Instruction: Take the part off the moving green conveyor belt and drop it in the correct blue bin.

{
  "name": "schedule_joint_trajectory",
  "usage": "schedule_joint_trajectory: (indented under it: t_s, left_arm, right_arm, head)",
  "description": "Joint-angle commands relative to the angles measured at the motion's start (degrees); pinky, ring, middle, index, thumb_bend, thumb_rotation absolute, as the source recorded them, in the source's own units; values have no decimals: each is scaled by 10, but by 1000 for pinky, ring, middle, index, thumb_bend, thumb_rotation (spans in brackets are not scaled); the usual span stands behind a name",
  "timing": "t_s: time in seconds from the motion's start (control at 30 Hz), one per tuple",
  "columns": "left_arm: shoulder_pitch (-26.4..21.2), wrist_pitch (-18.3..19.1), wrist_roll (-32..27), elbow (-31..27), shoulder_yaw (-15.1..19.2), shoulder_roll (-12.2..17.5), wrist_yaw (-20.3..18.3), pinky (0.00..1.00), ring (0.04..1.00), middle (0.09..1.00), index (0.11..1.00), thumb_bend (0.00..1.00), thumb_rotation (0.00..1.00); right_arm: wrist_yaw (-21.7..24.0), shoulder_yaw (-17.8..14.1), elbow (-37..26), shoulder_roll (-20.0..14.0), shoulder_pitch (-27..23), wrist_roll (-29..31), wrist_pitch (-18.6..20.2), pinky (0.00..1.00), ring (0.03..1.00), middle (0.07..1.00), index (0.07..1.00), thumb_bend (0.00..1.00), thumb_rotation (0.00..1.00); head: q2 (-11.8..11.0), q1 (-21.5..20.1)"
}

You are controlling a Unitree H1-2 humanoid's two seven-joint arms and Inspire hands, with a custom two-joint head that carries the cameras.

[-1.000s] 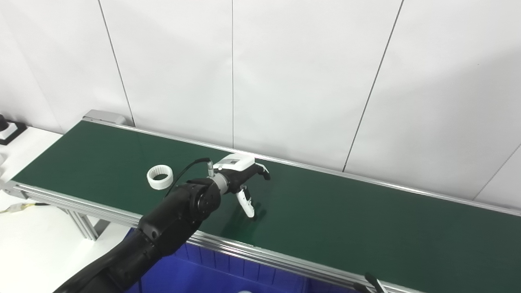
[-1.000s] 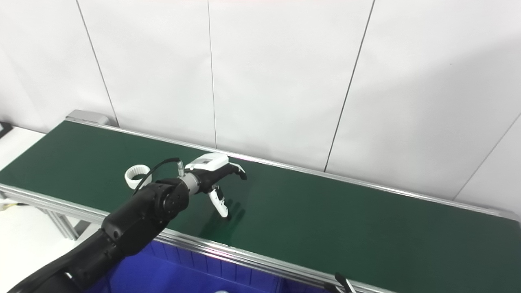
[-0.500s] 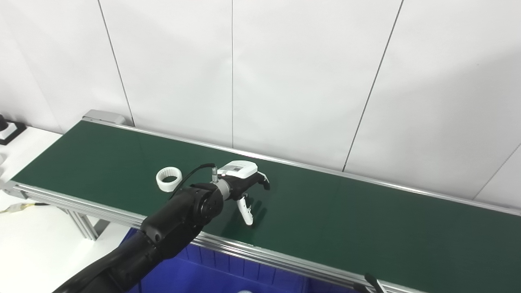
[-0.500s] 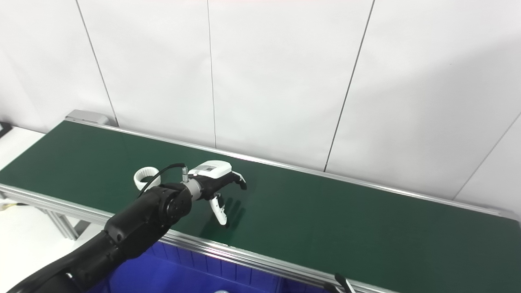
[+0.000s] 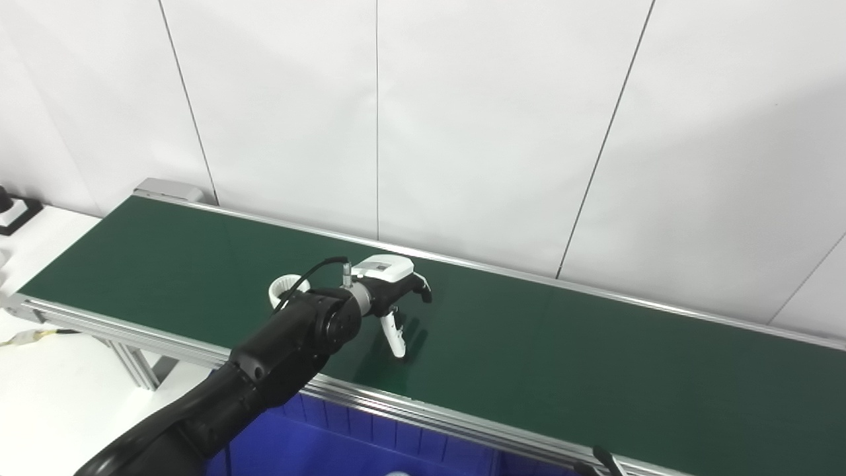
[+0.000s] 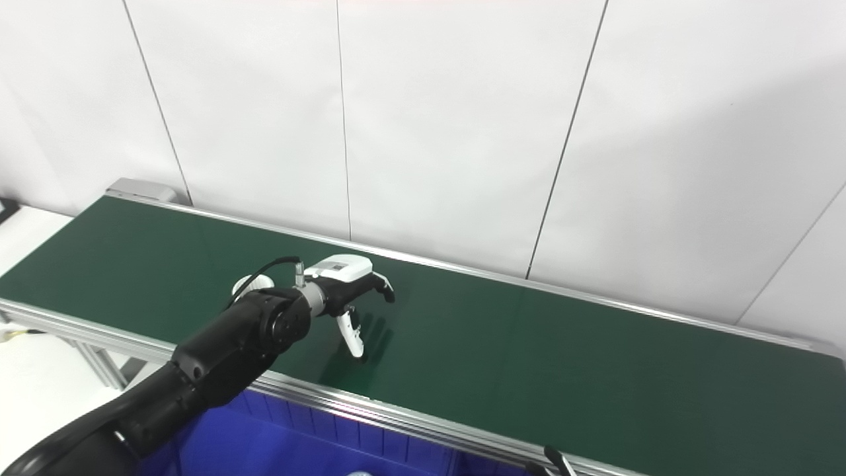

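Left eye view | left hand [image 5: 394, 301] hovering unclenched, grasping nothing, above conveyor belt [image 5: 595, 357] | white ring part [image 5: 281, 291] lying just behind the wrist | likely light, rigid; pinching across its rim looks best.

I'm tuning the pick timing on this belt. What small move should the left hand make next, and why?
Probably hold its place over the green belt with fingers apart, ready to close. The left hand is open and holds nothing, while the white ring lies on the belt just left of it, partly hidden behind the wrist and not yet between the fingers.
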Motion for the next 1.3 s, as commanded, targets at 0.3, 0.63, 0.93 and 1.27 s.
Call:
schedule_joint_trajectory:
  t_s: [0.3,0.63,0.93,1.27]
  left_arm:
    - [-30,-4,6,0,8,21,8,873,869,869,780,899,91]
    - [-25,-3,1,3,9,22,7,870,866,870,777,913,112]
    - [-22,-5,-1,5,9,24,7,857,847,860,778,902,117]
    - [-21,-8,-3,8,10,23,11,860,839,851,778,895,102]
  right_arm:
    - [0,-1,-17,2,-1,0,-39,656,741,788,891,401,636]
    - [2,-1,-19,0,0,2,-38,662,744,791,892,411,640]
    - [2,-1,-18,-1,0,2,-38,664,746,792,894,409,632]
    - [3,-1,-18,0,0,5,-38,666,745,791,895,411,622]
  head:
    - [2,0]
    - [3,1]
    - [4,0]
    - [3,0]
